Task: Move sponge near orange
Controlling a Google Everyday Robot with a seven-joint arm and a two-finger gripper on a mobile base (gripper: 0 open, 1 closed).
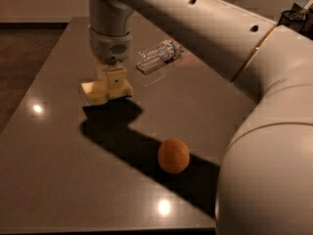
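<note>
The pale yellow sponge [94, 92] is at the left middle of the dark table [54, 180], seemingly just above the top. My gripper [112, 82] points straight down over it, its cream fingers [117, 80] closed on the sponge's right part. The orange [173, 155] sits on the table to the front right of the sponge, about two sponge widths away, in the arm's shadow. My arm's large white links [264, 146] fill the right side of the view.
A clear plastic bottle [159, 56] lies on its side behind and to the right of the gripper. A dark object [297, 16] stands at the far right back. The table's left edge [29, 89] borders dark floor.
</note>
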